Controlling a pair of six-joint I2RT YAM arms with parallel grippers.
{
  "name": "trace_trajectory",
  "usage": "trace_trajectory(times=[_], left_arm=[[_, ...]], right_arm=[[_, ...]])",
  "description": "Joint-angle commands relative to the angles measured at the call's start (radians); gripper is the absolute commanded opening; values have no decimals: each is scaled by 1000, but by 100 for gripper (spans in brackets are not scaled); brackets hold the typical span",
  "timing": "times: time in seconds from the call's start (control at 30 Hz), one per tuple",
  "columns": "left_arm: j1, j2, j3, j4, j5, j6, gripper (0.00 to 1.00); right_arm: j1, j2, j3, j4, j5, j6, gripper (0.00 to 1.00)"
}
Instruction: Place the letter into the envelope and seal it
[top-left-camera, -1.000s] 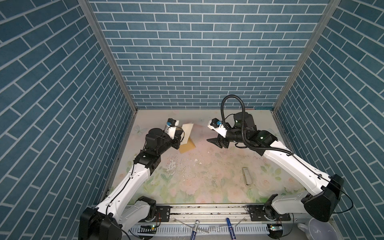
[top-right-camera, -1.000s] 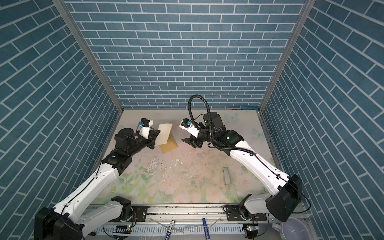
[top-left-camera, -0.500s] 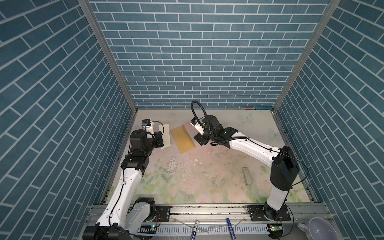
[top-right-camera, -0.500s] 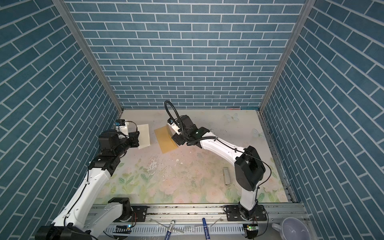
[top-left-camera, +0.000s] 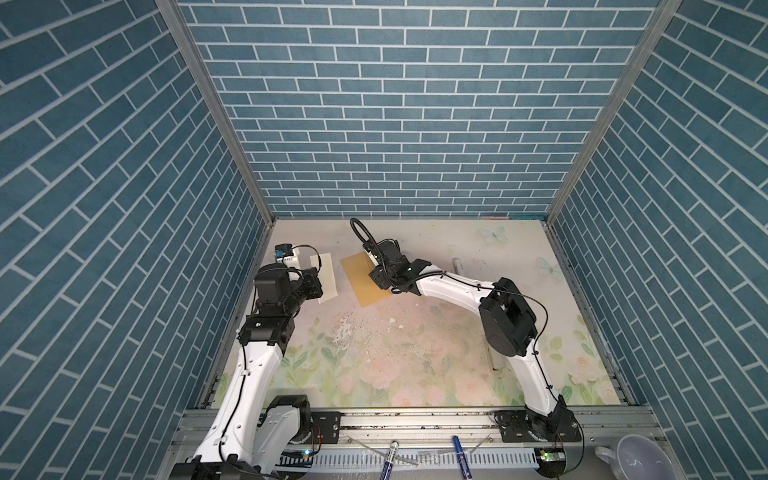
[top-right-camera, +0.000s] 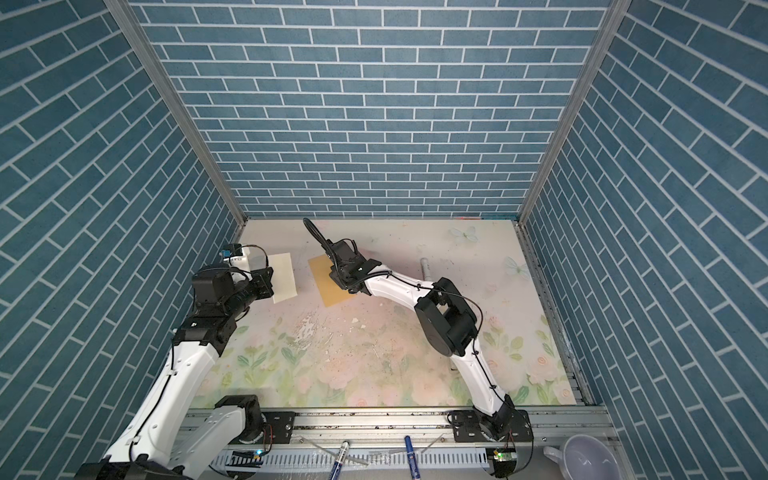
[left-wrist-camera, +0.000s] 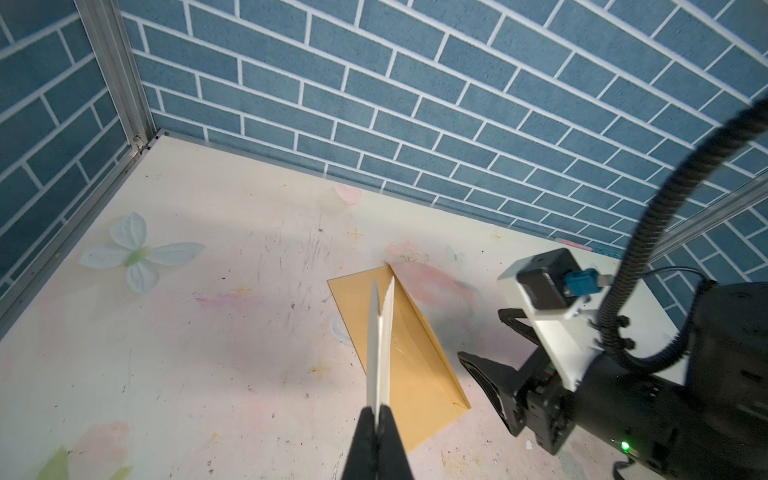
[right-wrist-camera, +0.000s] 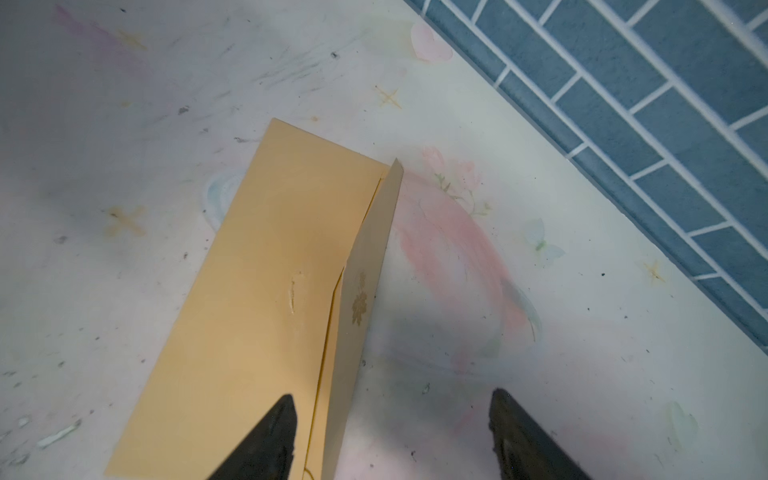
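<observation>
In a top view the left tool (top-left-camera: 319, 286) pinches the letter (top-left-camera: 328, 274) on edge above the counter (top-left-camera: 415, 353), the envelope (top-left-camera: 361, 286) lying flat just beyond its tips. The left wrist view shows the right tool (left-wrist-camera: 481, 332) spread beside that envelope. In the right wrist view its fingers (right-wrist-camera: 270, 436) straddle the raised flap (right-wrist-camera: 368, 249), one over the envelope, one over bare counter.
</observation>
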Motion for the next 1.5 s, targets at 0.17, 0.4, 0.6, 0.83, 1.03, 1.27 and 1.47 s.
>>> trace_trajectory(times=[0.17, 0.4, 0.6, 0.83, 1.03, 1.27, 1.47], left_arm=[[6, -13, -24, 12, 17, -14, 0], [6, -14, -27, 25, 26, -21, 0], [6, -12, -53, 39, 32, -31, 0], [7, -2, -66, 64, 52, -49, 0], [6, -8, -78, 112, 95, -49, 0], [6, -5, -84, 185, 176, -66, 0], [-6, 10, -94, 258, 235, -121, 0]], right_arm=[[8, 154, 184, -32, 57, 50, 66], [7, 238, 284, -78, 80, 70, 43], [7, 264, 326, -106, 75, 95, 24], [4, 240, 328, -122, 111, 112, 6], [-19, 109, 203, -116, 128, 203, 2], [-55, -173, -113, -35, 99, 342, 0], [-106, -400, -411, 88, -48, 524, 0]])
